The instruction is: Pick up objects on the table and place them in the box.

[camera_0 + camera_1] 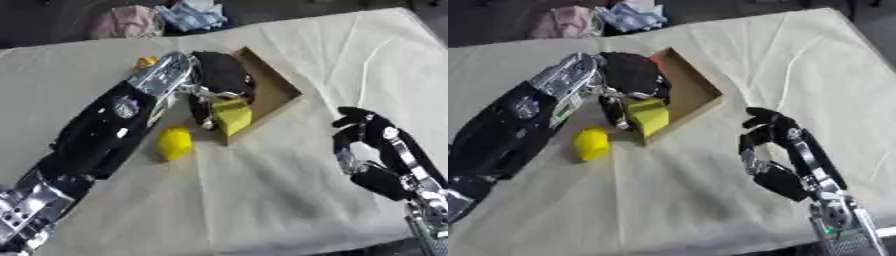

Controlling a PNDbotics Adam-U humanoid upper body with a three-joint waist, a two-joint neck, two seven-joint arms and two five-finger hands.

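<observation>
We see left hand [223,82] over cardboard box [282,86], fingers open over yellow block [232,115] (lemon [174,143] beside); right hand [767,131] curled, empty.

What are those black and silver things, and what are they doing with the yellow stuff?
Those are a robot's two arms, and a person steers them. Both pictures come from cameras in the robot's head, looking down, like two eyes, so they look almost alike. The table has a pale cloth on it. The left hand is over an open cardboard box, fingers open over a yellow block that is already inside. A rounder yellow thing, maybe a lemon, lies on the cloth next to the box. Something small and orange peeks out behind the arm. The right hand waits to one side, holding nothing.
</observation>
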